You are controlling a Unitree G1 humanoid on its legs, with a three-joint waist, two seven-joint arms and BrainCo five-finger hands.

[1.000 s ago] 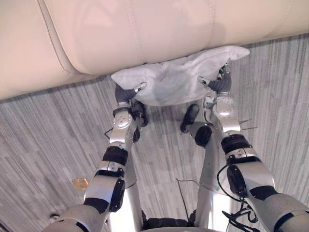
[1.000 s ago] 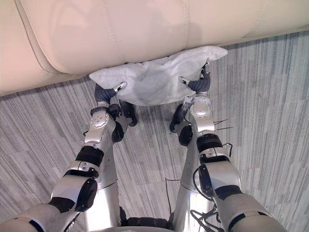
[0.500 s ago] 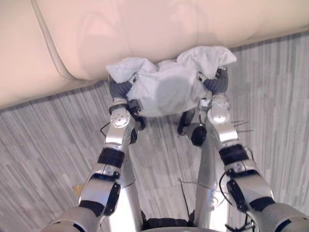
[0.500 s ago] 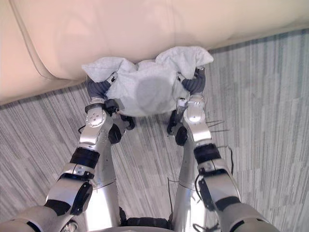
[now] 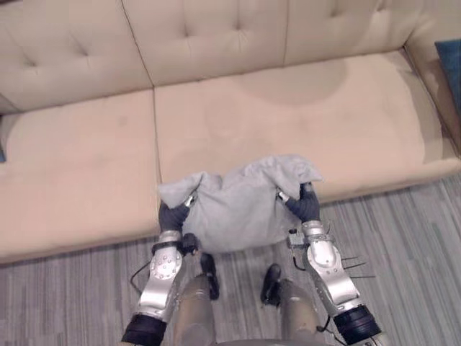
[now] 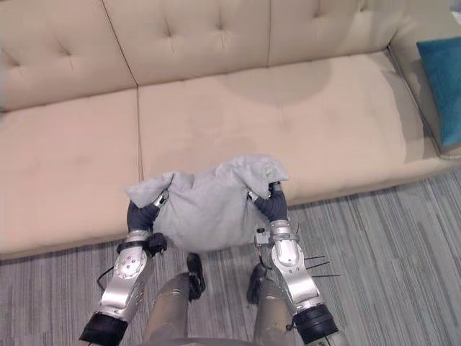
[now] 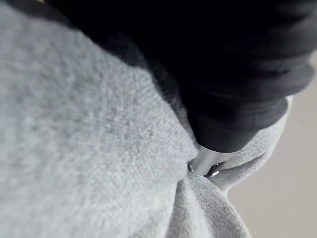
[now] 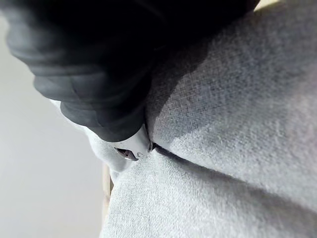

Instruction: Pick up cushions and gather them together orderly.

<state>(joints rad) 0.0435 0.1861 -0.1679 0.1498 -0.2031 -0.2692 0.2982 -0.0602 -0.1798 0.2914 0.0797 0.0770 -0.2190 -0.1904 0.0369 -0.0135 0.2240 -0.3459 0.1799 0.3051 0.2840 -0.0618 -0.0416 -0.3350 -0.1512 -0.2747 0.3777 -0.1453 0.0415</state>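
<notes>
A soft grey cushion (image 5: pixel 238 205) hangs bunched between my two hands, in front of the beige sofa's seat edge. My left hand (image 5: pixel 171 216) grips its left end and my right hand (image 5: pixel 306 205) grips its right end, both with fingers curled into the cloth. In the left wrist view the grey cloth (image 7: pixel 74 148) folds around a silver finger (image 7: pixel 205 161) under the dark cover. The right wrist view shows the same fabric (image 8: pixel 223 148) creased against the right hand (image 8: pixel 99 74). A teal cushion (image 6: pixel 443 79) leans at the sofa's right end.
The wide beige sofa (image 5: pixel 288 122) spans the view, with tufted back cushions and bare seat cushions. Grey striped carpet (image 5: pixel 403 238) lies in front of it.
Both hands have curled into the grey cushion and raised it from the floor to seat height. The camera has swung up, bringing much of the sofa's seat and the lower part of its back into sight.
</notes>
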